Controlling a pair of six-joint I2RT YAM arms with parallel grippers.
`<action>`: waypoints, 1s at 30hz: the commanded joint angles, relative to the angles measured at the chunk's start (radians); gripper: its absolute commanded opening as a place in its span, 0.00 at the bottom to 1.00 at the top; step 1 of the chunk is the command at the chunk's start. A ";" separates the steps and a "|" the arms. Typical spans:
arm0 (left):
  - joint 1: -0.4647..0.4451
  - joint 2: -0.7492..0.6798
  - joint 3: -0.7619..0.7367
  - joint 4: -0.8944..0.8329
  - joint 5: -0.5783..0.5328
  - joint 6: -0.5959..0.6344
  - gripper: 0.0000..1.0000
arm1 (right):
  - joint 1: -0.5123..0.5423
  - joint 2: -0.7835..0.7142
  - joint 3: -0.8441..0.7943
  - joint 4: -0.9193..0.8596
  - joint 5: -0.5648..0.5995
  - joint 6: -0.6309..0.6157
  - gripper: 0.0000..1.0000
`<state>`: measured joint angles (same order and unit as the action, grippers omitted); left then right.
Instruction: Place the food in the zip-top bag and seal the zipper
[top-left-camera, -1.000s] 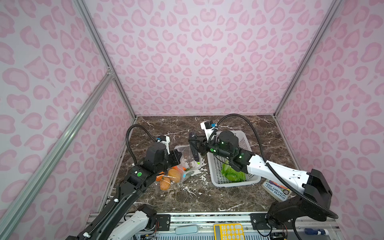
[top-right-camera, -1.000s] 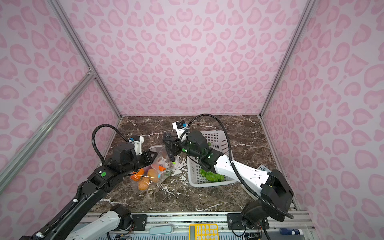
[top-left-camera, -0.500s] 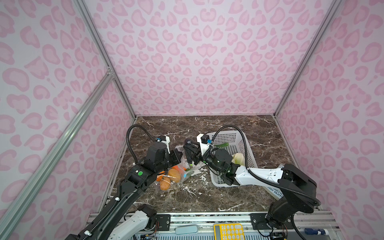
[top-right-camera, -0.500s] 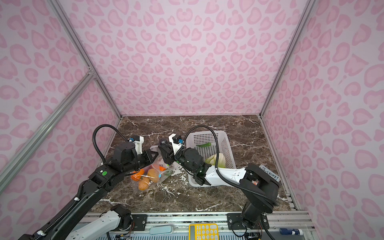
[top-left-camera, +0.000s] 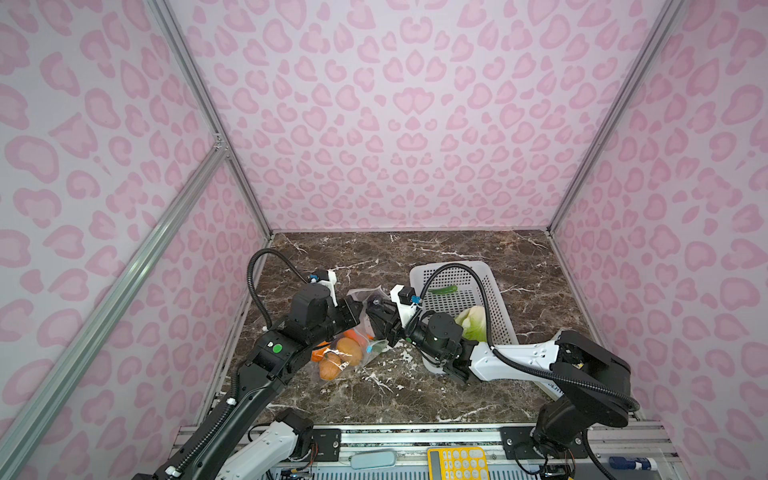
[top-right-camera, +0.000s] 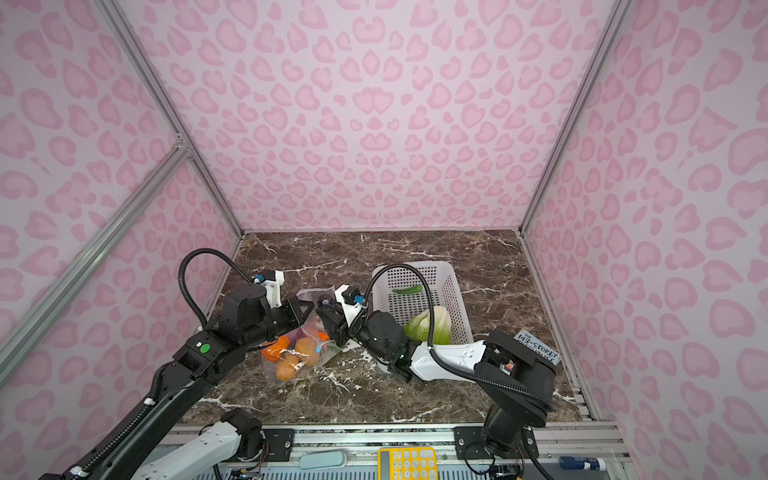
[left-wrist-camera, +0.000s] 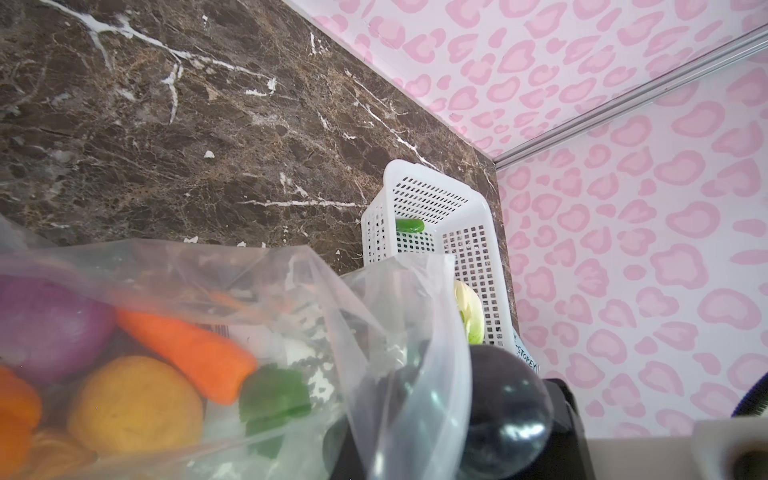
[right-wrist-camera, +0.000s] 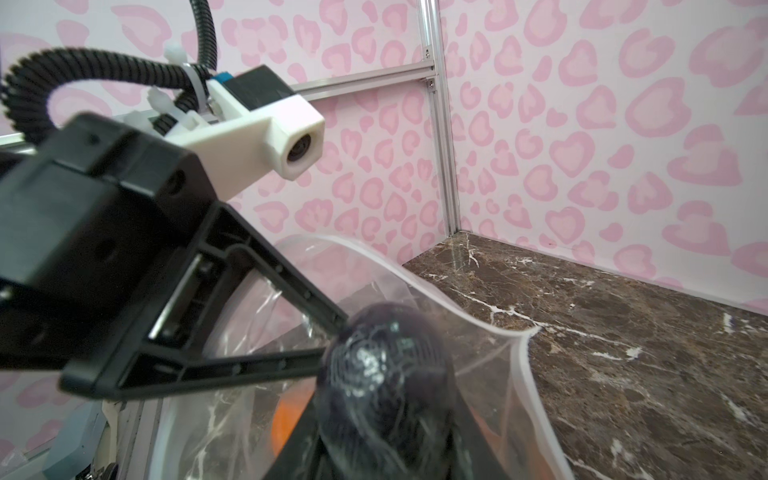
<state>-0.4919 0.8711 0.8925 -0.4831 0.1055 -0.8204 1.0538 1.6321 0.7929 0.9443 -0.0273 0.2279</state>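
The clear zip-top bag (top-left-camera: 347, 357) lies left of centre on the marble floor, mouth raised. Inside it lie a purple onion (left-wrist-camera: 50, 328), a carrot (left-wrist-camera: 187, 353), a tan potato (left-wrist-camera: 133, 403) and other orange food. My left gripper (top-left-camera: 353, 311) is shut on the bag's mouth edge and holds it up. My right gripper (top-left-camera: 376, 311) is shut on a dark purple glossy toy vegetable (right-wrist-camera: 382, 382) right at the open mouth, beside the thick zipper strip (right-wrist-camera: 528, 374). A green-white cabbage (top-left-camera: 471, 322) lies in the basket. In the left wrist view bag film hides my own jaws.
The white perforated basket (top-left-camera: 453, 266) stands right of the bag and also holds a small green vegetable (top-left-camera: 442, 289). A book (top-right-camera: 538, 349) lies at the front right behind my right arm. Pink patterned walls close in three sides.
My right arm has dropped low and carried the dark vegetable left and down, from just above the bag's mouth into it. The cabbage now shows. The left gripper has barely moved.
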 joint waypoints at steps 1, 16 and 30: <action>-0.001 -0.008 0.018 0.031 0.023 0.023 0.03 | 0.002 0.005 0.011 -0.068 -0.011 0.003 0.24; 0.000 -0.031 0.002 0.029 0.013 0.038 0.03 | -0.017 -0.085 0.176 -0.526 -0.054 -0.001 0.62; 0.000 -0.027 -0.012 0.029 0.003 0.035 0.03 | -0.133 -0.315 0.181 -0.949 -0.003 0.165 0.58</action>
<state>-0.4923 0.8421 0.8864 -0.4801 0.1192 -0.7849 0.9245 1.3258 0.9840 0.1059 -0.0235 0.3290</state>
